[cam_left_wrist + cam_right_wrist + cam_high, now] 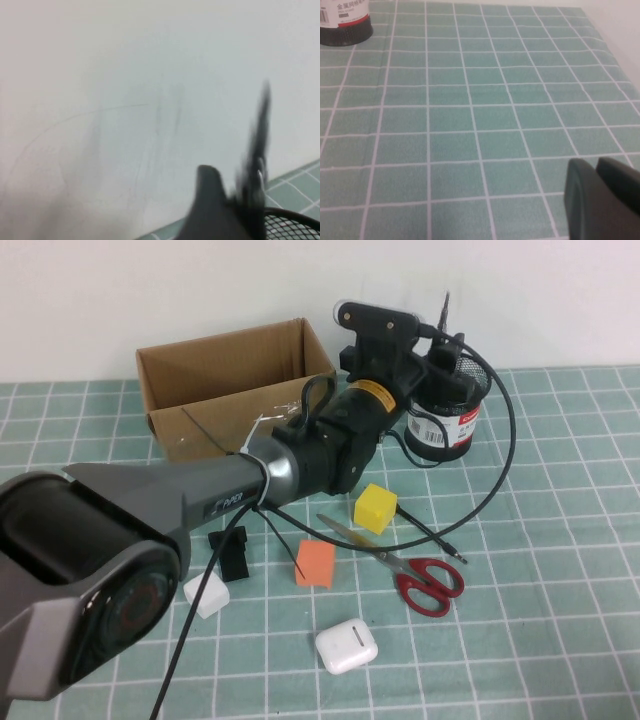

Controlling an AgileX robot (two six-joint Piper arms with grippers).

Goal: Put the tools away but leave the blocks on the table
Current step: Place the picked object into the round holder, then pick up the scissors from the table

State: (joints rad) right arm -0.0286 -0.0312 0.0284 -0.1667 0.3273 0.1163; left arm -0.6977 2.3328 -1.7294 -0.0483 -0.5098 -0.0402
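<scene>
While the left arm is reaching across the teal-green gridded table (560, 640) toward its far edge, the left gripper (440, 335) is hovering directly over the black wire-mesh holder with a red-and-white label (447, 418). This gripper is opening beside a thin black pen-like pointed tool (445, 308), which is standing nearly upright with its tip pointing up above the holder's rim. In the left wrist view, the same tool (257, 160) is appearing as a blurred dark shaft beside one dark finger (210, 200), with the mesh rim (290, 225) just below.

The steel scissors with red handles (415, 570) are lying flat near the middle of the table, blades pointing toward the left side. A thin black rod-like tool (432, 533) is lying just beyond them, its far end hidden behind the yellow cube (375, 508). The orange cube (316, 564) is resting just left of the scissor blades, and the white cube (206, 594) is sitting further toward the left edge. A white rounded glossy case (346, 646) is lying nearer the front edge. An open brown cardboard box (235, 390) is standing at the far edge, left of the holder.

The right gripper (607, 200) is showing only in the right wrist view, low over bare mat on the right side; it is clenched shut on nothing.
</scene>
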